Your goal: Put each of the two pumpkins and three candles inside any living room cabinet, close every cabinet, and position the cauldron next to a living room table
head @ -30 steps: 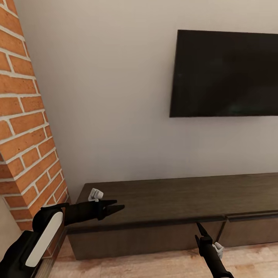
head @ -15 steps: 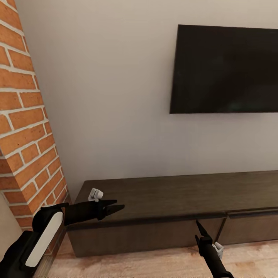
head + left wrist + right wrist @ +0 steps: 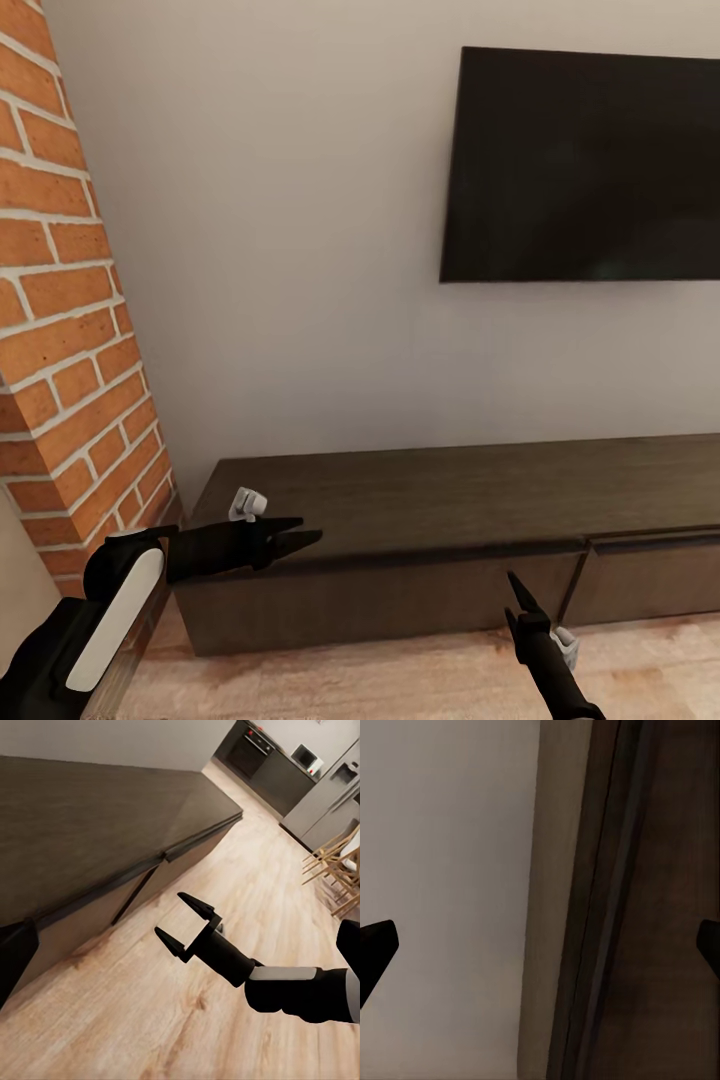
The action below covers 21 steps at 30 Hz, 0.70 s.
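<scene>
black tv (image 3: 590, 165) on wall, brick column (image 3: 70, 340) left

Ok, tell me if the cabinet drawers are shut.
Not all shut: the cabinet shows flat dark fronts, the right-hand one sticking out slightly from under its top, with no pale interior exposed. Its right end runs out of frame.

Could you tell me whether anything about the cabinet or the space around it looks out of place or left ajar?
One detail stands out: on the cabinet, the right-hand drawer front appears to sit slightly proud of its neighbour, perhaps not fully shut. The television hangs straight, and nothing looks spilled or damaged.
</scene>
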### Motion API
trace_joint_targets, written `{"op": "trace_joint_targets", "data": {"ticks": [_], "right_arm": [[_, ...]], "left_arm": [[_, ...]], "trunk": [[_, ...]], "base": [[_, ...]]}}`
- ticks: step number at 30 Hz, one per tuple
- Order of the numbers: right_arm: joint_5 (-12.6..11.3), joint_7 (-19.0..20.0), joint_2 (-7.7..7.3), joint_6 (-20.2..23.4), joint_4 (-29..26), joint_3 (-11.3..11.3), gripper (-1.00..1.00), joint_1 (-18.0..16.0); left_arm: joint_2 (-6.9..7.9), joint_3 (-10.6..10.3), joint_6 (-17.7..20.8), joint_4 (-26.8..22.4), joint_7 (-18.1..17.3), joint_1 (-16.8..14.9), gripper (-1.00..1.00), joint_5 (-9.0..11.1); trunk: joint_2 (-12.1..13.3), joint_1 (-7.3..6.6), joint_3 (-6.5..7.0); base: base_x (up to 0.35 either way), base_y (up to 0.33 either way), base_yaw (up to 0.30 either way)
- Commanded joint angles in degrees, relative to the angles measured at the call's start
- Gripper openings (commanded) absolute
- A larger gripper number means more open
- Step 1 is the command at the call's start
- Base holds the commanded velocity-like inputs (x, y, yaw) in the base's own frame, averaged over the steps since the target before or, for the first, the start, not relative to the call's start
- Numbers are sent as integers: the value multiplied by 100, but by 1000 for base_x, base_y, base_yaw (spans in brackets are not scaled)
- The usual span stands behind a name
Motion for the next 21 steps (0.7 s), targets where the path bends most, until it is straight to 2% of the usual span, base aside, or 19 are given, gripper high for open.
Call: {"op": "trace_joint_targets", "data": {"ticks": [1, 6, 17, 21], "right_arm": [[-61, 18, -2, 60, 5, 14, 100, -3], [-61, 18, -1, 61, 3, 14, 100, -3], [-61, 18, 1, 60, 2, 14, 100, -3], [-61, 18, 1, 60, 2, 14, 100, -3]], "left_arm": [[3, -3, 27, -1, -1, -4, 100, 19], [3, -3, 27, 0, -1, -4, 100, 19], [9, -2, 33, 0, -7, -4, 100, 19], [5, -2, 36, 0, -6, -9, 100, 19]], "trunk": [[-44, 21, -24], [-245, 131, -114], [-245, 131, -114], [-245, 131, -114]], "base": [[0, 0, 0], [0, 0, 0], [0, 0, 0], [127, 0, 0]]}}
